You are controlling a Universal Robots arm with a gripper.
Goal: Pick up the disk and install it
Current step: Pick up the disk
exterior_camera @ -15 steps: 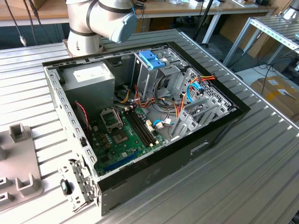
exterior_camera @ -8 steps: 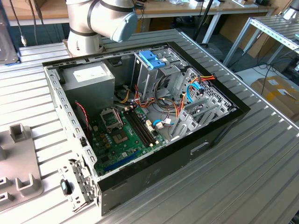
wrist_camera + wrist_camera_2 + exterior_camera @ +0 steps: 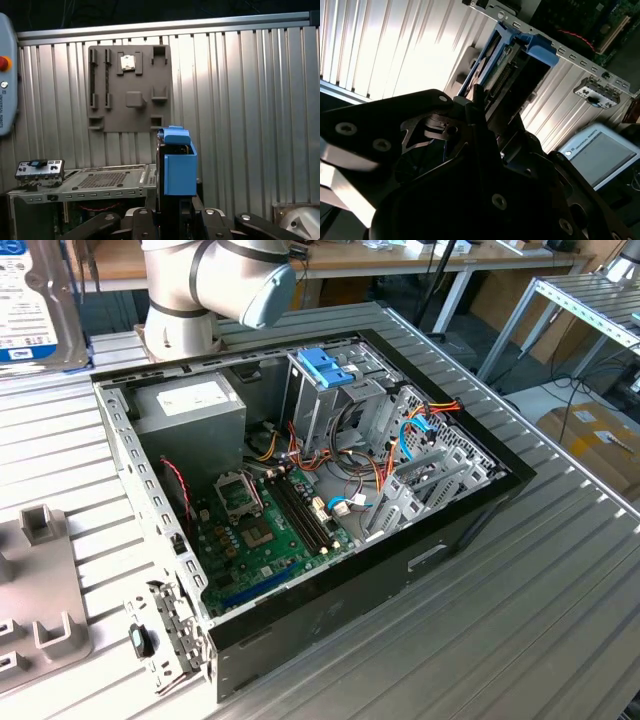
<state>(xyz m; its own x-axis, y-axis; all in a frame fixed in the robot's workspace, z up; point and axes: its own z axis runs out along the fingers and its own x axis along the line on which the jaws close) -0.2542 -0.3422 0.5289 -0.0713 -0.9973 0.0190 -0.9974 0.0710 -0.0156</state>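
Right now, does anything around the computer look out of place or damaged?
One thing: a small metal port plate hangs loose and tilted off a corner of the computer case instead of sitting flush. The disk sits straight in the claw, with nothing bent that I can see.

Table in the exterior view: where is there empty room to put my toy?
The bare ribbed table on the exterior view's right of the computer case is free. Inside the case, cables and the drive cage crowd everything. The gripper holds the disk.
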